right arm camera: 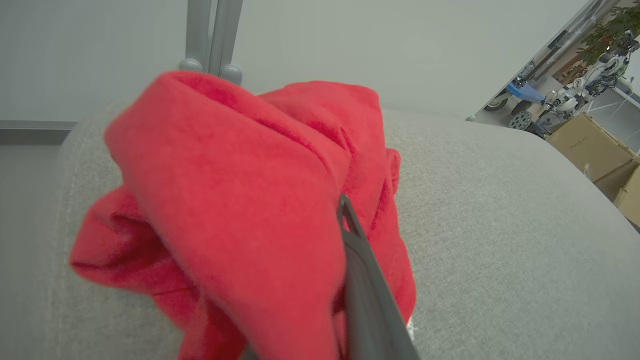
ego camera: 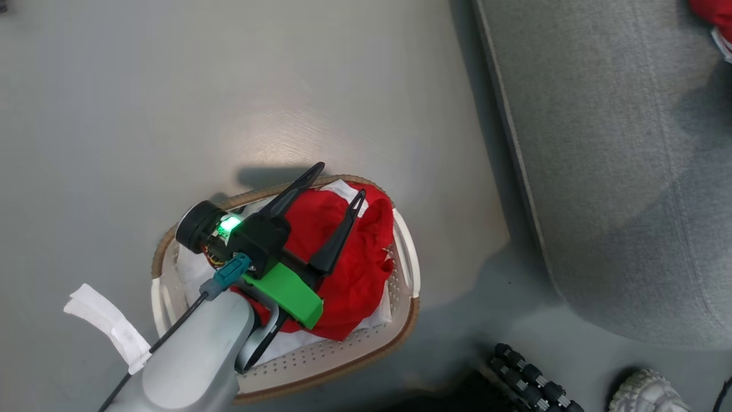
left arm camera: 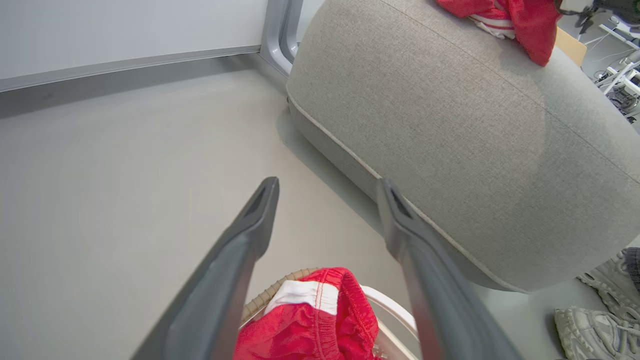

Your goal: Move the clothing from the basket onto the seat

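Note:
The basket (ego camera: pixel 343 366) stands on the floor with a heap of red clothing (ego camera: pixel 354 269) on its white liner. My left gripper (ego camera: pixel 341 180) hovers over that heap, open, nothing between its fingers; in the left wrist view the gripper (left arm camera: pixel 327 184) points past the clothing (left arm camera: pixel 320 320) and the basket rim (left arm camera: pixel 265 295) toward the seat (left arm camera: pixel 450 125). The grey seat (ego camera: pixel 617 171) lies to the right, with a red garment (ego camera: pixel 715 17) at its far corner. My right gripper (right arm camera: pixel 330 210) is over the seat (right arm camera: pixel 500 225), shut on that red garment (right arm camera: pixel 225 200); one finger (right arm camera: pixel 360 270) shows, cloth hides the other.
Pale floor lies left of and beyond the basket. Grey shoes (ego camera: pixel 646 395) and a black ribbed part (ego camera: pixel 532 377) sit at the lower right by the seat's front. A wall with a metal post (left arm camera: pixel 280 30) stands behind the seat. Cardboard boxes (right arm camera: pixel 590 145) are farther off.

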Available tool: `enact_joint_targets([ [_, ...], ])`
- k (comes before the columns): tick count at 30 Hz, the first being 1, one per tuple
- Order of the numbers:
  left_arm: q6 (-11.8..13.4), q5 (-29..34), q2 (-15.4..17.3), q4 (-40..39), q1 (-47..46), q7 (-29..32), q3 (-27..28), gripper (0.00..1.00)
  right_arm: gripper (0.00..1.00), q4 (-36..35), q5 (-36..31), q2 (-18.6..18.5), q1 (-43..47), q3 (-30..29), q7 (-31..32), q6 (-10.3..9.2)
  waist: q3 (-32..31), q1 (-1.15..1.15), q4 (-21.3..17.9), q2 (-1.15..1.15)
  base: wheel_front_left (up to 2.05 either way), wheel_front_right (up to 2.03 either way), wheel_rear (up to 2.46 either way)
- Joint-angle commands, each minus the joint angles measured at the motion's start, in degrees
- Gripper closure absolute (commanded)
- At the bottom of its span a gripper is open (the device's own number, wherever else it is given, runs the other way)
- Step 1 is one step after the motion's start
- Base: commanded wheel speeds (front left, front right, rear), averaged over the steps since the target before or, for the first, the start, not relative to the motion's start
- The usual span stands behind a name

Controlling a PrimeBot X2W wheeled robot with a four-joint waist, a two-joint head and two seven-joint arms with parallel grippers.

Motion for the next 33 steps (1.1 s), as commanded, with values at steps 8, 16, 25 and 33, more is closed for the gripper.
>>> enact_joint_targets([
  [8, -0.14, -0.9, -1.16, 1.1, 2.45, 0.03, 1.41, 0.0, 0.0, -2.12, -0.37, 2.37, 9.37, -3.7, -0.12, -0.05, -5.08, -0.01, 1.84, 0.0, 0.0, 0.0, 0.0],
  [16, -0.14, -0.98, -3.06, 3.07, 6.08, 0.03, 4.45, 0.0, 0.0, -6.51, 1.88, 4.49, 17.24, -1.9, -0.12, -0.05, -12.71, -0.01, 2.3, 0.0, 0.0, 0.0, 0.0],
  [25, -0.14, 1.81, -5.64, 5.66, 11.12, 0.03, 11.65, 0.0, 0.0, -15.61, 6.26, 8.3, 24.73, 6.23, -0.12, -0.05, -20.28, -0.01, 5.58, 0.0, 0.0, 0.0, 0.0],
  [33, -0.13, 6.04, -8.44, 6.46, 15.44, 0.02, 22.24, 0.0, 0.0, -20.21, 10.92, 11.1, 28.05, 15.15, -0.12, -0.05, -25.21, -0.01, 9.74, 0.0, 0.0, 0.0, 0.0],
])
